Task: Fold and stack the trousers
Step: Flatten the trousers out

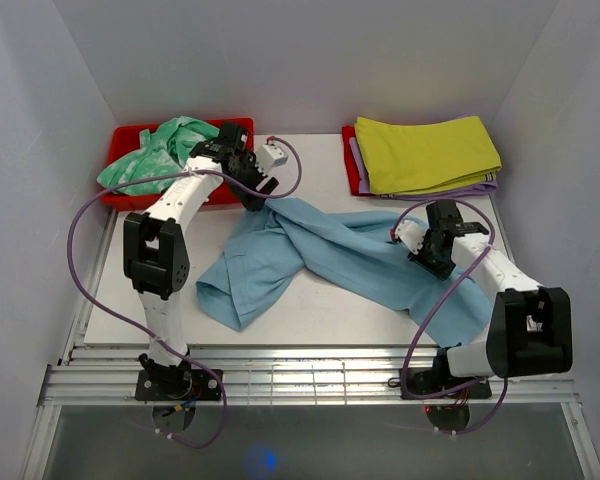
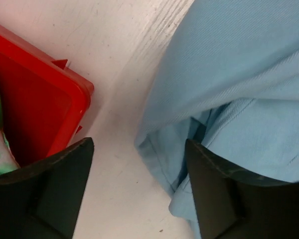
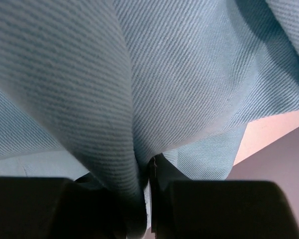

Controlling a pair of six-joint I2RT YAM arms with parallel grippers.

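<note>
The light sky-blue trousers lie crumpled across the middle of the table, one end near the red bin, the other by the right arm. My left gripper is open just above the trousers' upper left end; in the left wrist view its fingers straddle bare table and the cloth's hem. My right gripper is slightly open at a fold of the trousers, which fills the right wrist view.
A red bin at the back left holds a mint-green patterned garment; its corner shows in the left wrist view. A yellow-green cloth lies on a stack at the back right. Purple cables loop beside both arms.
</note>
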